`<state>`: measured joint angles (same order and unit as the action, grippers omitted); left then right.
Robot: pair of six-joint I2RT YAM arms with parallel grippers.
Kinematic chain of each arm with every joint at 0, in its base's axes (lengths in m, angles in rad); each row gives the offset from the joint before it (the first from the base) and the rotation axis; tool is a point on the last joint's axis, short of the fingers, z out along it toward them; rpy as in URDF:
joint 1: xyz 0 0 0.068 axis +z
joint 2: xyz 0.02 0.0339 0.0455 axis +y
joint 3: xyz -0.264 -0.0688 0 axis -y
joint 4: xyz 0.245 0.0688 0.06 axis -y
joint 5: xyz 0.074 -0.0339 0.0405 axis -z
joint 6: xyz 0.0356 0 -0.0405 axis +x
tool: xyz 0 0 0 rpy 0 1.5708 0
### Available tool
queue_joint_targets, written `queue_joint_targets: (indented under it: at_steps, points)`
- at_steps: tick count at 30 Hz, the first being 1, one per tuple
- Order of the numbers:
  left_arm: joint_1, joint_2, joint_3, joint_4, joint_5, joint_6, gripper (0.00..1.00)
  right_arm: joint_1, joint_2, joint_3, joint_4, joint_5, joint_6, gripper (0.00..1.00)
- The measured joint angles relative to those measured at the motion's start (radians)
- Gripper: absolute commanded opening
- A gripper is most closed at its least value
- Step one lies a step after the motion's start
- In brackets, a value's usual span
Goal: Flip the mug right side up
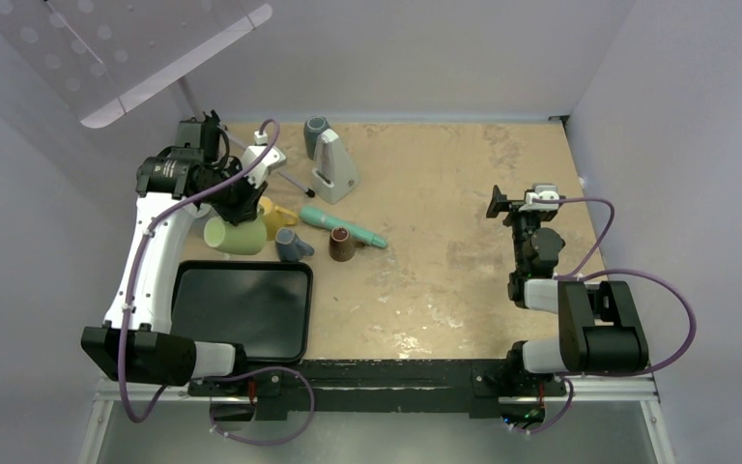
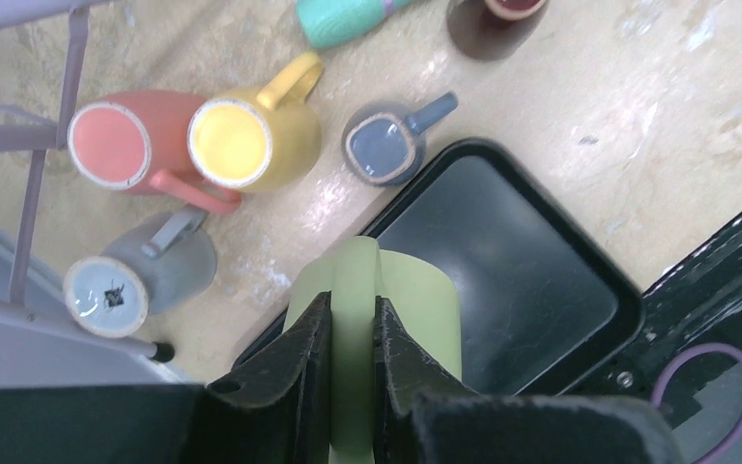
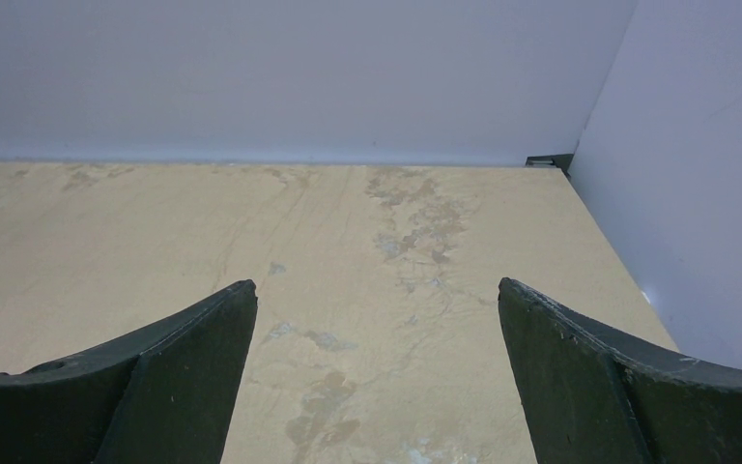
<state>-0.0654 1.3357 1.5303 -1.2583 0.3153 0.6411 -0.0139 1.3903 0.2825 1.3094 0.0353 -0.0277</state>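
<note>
One green mug is clamped by its handle in the left gripper for uprighting; the right gripper is spread apart.

No writing or label here is legible.

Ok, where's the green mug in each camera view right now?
Top view: green mug sits left of centre, just beyond the black tray.
Left wrist: mug at bottom centre, its handle pinched in the left hand, tray to its right.
Right wrist: not in it; only table.
Shared landmark: the black tray, in the top and left wrist views.
</note>
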Motion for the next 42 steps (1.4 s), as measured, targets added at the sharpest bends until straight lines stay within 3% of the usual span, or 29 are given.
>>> queue_joint_targets:
  at_steps: [17, 28, 38, 42]
  points:
    - [-0.003, -0.238, -0.086, 0.316, 0.307, -0.321, 0.0, 0.0, 0.0, 0.0, 0.0, 0.0, 0.002, 0.99]
    - [-0.01, -0.297, -0.204, 0.588, 0.467, -0.66, 0.0, 0.0, 0.0, 0.0, 0.0, 0.0, 0.002, 0.99]
    - [-0.016, -0.356, -0.22, 0.646, 0.506, -0.683, 0.0, 0.0, -0.005, 0.011, -0.017, 0.015, 0.005, 0.99]
    - [-0.021, -0.359, -0.22, 0.65, 0.52, -0.679, 0.0, -0.001, -0.144, 0.085, -0.251, -0.005, 0.01, 0.92]
